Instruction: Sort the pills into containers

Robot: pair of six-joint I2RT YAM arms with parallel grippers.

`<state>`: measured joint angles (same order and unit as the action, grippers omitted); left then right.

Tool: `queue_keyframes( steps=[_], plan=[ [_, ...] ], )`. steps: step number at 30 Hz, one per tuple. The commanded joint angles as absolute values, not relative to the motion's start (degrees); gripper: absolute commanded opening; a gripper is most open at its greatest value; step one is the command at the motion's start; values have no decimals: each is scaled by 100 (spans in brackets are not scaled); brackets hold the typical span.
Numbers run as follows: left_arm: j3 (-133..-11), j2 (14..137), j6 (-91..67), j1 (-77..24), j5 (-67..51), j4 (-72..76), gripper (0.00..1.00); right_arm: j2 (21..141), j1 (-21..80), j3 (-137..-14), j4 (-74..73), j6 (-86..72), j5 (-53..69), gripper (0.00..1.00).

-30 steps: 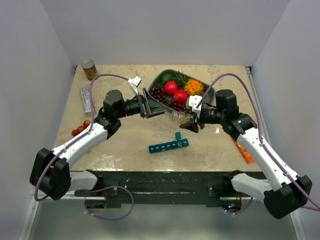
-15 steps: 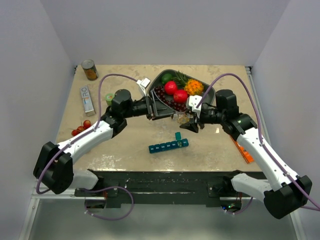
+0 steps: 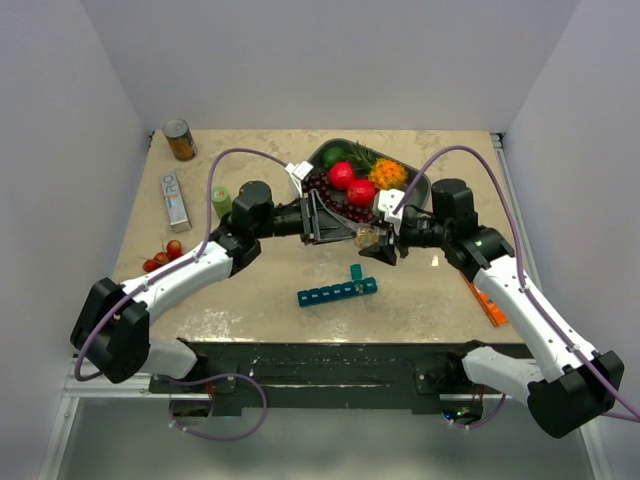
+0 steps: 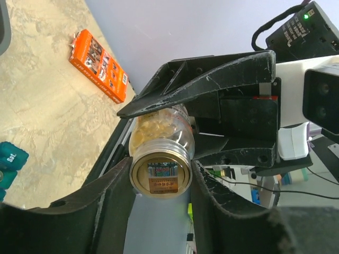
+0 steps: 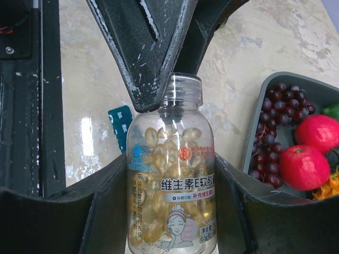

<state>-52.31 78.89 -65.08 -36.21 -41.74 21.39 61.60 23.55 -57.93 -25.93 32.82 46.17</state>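
Note:
A small clear bottle [image 3: 366, 237] full of tan-yellow pills [image 5: 159, 159] hangs above the table, lying roughly level between the two arms. My right gripper [image 5: 169, 164] is shut on the bottle's [image 5: 172, 211] labelled body. My left gripper [image 4: 160, 169] is shut on the neck end of the bottle [image 4: 161, 135], one finger pressed to each side. The left fingers [image 5: 148, 47] show at the neck in the right wrist view. The teal containers strip [image 3: 337, 292] lies on the table below, one lid [image 3: 356, 272] standing up.
A grey fruit tray [image 3: 420, 185] with cherries and red fruit sits just behind the grippers. An orange box [image 3: 484, 300] lies at the right edge. At the left are a green bottle [image 3: 221, 200], a white box [image 3: 175, 197], a can [image 3: 179, 139] and red fruit [image 3: 160, 258].
My left arm has reached right to the bottle and its jaws have closed on the neck. The right arm and the bottle have stayed put.

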Motion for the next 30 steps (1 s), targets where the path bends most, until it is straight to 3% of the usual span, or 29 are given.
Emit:
queue_keyframes(
  steps=[1, 5, 9, 13, 16, 19, 20, 24, 25, 30],
  plan=[
    [-5441, 7910, -6337, -3665, -4578, 2662, 33, 6091, 2329, -5757, -2215, 2998, 4816, 0],
    [-5528, 7910, -5723, -3665, -4912, 2690, 16, 6065, 2338, -5634, -1996, 2498, 5175, 0],
    [-5809, 7814, -4223, -3665, -5168, 1789, 10, 5994, 2329, -5153, -1155, 1409, 5816, 0],
    [-5679, 7175, -2238, -3683, -4704, 1362, 9, 5871, 2303, -4475, 383, -443, 6406, 0],
    [-5274, 6664, -1532, -3674, -4431, 1660, 20, 5801, 2276, -4079, 1624, -2060, 6626, 0],
    [-5036, 6399, -1546, -3674, -4088, 1994, 44, 5818, 2268, -3946, 2197, -2460, 6706, 0],
    [-5027, 6381, -1625, -3683, -3983, 2047, 60, 5818, 2268, -3955, 2189, -2444, 6715, 0],
    [-4966, 6206, -2143, -3674, -3455, 2328, 85, 5801, 2268, -4156, 1539, -1803, 6706, 0],
    [-4957, 6092, -2423, -3665, -3080, 2320, 99, 5792, 2268, -4192, 1399, -1515, 6689, 0],
    [-4948, 5766, -3382, -3604, -2384, 2181, 99, 5748, 2259, -4385, 528, -634, 6601, 0]
  ],
)
